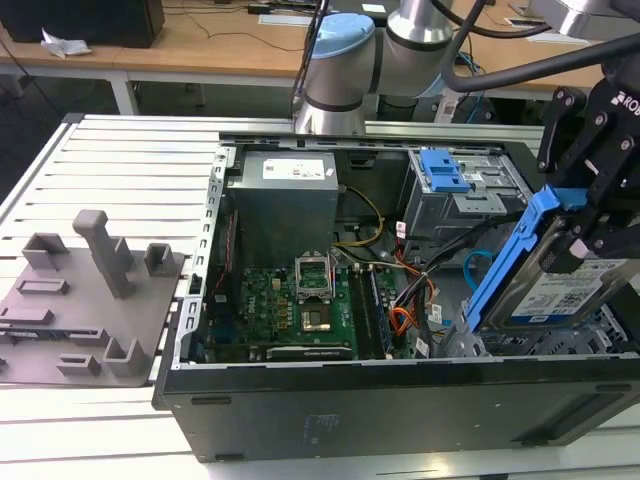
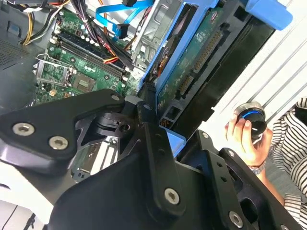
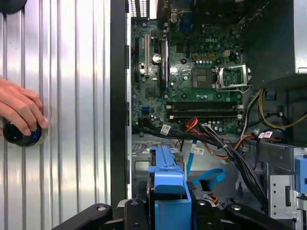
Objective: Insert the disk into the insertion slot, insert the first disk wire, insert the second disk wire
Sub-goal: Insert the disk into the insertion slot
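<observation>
Bench: slatted metal table (image 1: 120,170) under the open computer case (image 1: 400,400), wooden desks (image 1: 200,45) behind in the exterior view
Disk: you have the disk (image 1: 570,295) lifted and tilted, its blue carrier edge facing the exterior view's left, over the case corner at the exterior view's right
Claw: your gripper (image 1: 585,240) is clamped on the disk's raised end, one finger on each side
Slot: the insertion slot (image 1: 605,335) lies directly beneath; the disk's low end is down at its mouth, and you cannot tell whether they touch
Blue cable: the second disk wire (image 3: 208,177) loops on the case floor just beside the slot, apart from the disk
Strand bundle: the first disk wire (image 1: 403,320) lies between the motherboard (image 1: 290,300) and the slot, also apart from the disk
Further in: grey cage with a blue latch (image 1: 450,180), then the power supply (image 1: 285,200) at the back
Outside the case: a person's hand (image 3: 19,112) rests on a dark round knob (image 3: 19,136) on the table; a grey fixture plate (image 1: 80,300) lies at the exterior view's left
</observation>
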Available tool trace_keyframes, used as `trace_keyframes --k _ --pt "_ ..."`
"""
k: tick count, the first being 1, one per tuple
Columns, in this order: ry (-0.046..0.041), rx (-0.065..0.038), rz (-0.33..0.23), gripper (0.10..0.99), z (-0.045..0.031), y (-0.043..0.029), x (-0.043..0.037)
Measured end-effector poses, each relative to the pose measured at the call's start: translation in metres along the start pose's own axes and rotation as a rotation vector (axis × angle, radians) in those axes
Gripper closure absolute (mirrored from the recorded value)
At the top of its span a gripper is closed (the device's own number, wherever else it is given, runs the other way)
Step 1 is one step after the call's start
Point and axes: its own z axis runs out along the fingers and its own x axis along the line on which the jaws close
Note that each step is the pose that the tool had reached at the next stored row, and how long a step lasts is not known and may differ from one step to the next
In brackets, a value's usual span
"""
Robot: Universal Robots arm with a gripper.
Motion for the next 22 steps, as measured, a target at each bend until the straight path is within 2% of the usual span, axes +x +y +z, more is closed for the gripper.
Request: trace_keyframes --k 5,10,15,17,22 --pt "0.0002 0.0 0.0 0.718 0.0034 -0.0002 0.0" --pt "-0.0006 0.0 0.0 0.718 0.0034 -0.0001 0.0" --pt "-0.0003 0.0 0.0 0.718 -0.008 0.0003 0.0" --pt "-0.0009 0.0 0.0 0.718 -0.0086 0.0003 -0.0001" --pt "-0.0036 -0.014 0.0 0.718 -0.0069 -0.0081 -0.0056"
